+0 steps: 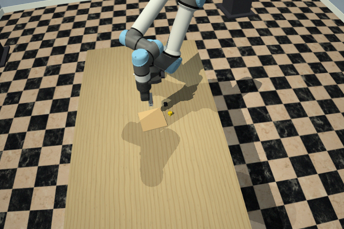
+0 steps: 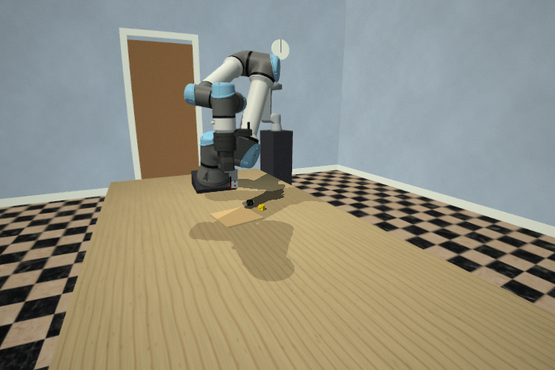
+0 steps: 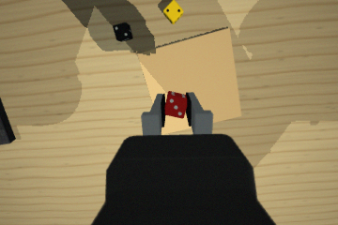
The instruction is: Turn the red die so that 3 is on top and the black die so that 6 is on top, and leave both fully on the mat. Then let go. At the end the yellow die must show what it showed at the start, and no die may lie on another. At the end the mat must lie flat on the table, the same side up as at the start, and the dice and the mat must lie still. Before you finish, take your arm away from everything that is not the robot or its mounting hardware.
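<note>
i am holding the red die (image 3: 176,104) between my two grey fingers, my gripper (image 3: 176,103) pinching it from either side and carrying it up off the table (image 1: 123,175). in the wrist view the face turned toward the camera is showing several white pips, though i cannot tell which number is pointing up. i am hanging over the near edge of the tan mat (image 3: 200,80), which is lying flat on the wood, partly in the shadow my arm is casting. the black die (image 3: 122,31) is sitting on the bare table beyond the mat's far corner, off the mat, in shadow, with two pips on its visible face. the yellow die (image 3: 173,11) is resting on the table too, just past the mat's far edge and near the black one, the two apart from each other. from the top view my gripper (image 1: 150,101) is pointing straight down beside the mat (image 1: 153,119), with the black die (image 1: 165,103) and the yellow die (image 1: 170,113) off to one side of it.
</note>
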Motion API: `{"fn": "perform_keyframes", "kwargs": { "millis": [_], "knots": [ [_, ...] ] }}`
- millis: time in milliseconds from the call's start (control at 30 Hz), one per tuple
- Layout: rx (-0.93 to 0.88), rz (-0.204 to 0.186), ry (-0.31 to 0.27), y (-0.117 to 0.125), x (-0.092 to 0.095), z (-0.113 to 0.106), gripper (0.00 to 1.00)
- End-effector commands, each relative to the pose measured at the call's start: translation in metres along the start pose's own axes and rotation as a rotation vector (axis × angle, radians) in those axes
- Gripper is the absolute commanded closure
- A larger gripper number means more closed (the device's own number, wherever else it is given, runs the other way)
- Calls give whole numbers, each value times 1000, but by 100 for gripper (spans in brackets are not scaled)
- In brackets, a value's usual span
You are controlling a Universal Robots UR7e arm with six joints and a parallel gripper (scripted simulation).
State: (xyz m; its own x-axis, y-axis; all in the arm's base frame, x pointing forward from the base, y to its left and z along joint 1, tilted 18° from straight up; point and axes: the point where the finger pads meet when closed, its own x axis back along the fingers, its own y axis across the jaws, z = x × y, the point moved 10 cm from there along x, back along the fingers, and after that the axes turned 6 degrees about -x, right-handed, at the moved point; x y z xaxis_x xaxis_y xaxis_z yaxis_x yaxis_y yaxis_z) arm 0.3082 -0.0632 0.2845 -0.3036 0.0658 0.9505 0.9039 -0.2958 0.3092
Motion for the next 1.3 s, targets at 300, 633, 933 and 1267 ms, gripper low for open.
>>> {"fn": "perform_keyframes", "kwargs": {
  "millis": [300, 633, 933, 1267],
  "knots": [
    [0, 5, 3, -2, -57, 0, 60],
    [0, 5, 3, -2, -86, -1, 60],
    [0, 5, 3, -2, -92, -1, 60],
    [0, 5, 3, -2, -92, -1, 60]
  ]
}}
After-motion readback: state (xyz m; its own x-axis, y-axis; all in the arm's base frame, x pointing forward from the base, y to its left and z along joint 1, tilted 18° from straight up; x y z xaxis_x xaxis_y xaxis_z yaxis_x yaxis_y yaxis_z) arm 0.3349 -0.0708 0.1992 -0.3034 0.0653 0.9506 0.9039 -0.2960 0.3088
